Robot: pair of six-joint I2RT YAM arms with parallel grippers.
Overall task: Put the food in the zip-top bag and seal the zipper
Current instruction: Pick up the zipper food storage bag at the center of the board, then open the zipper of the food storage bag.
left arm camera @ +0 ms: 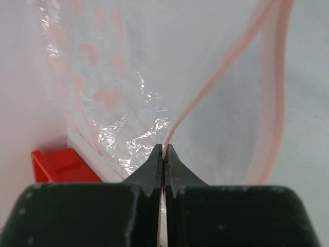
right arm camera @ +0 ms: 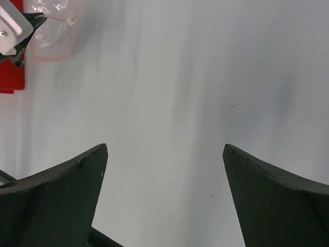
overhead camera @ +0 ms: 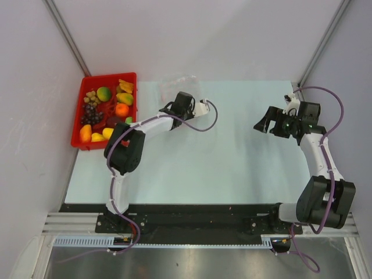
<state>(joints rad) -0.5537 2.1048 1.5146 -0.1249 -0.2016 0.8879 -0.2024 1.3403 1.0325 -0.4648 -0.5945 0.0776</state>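
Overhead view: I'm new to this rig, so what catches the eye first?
The red tray, heaped with bright toy fruit, sits at the far left corner of the table. Beside it, the left gripper is shut on the pink edge of the clear bag, while the right gripper hangs open on the right.

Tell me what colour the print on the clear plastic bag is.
Pale pink-red blotches on the zip-top bag; clearest in the left wrist view.
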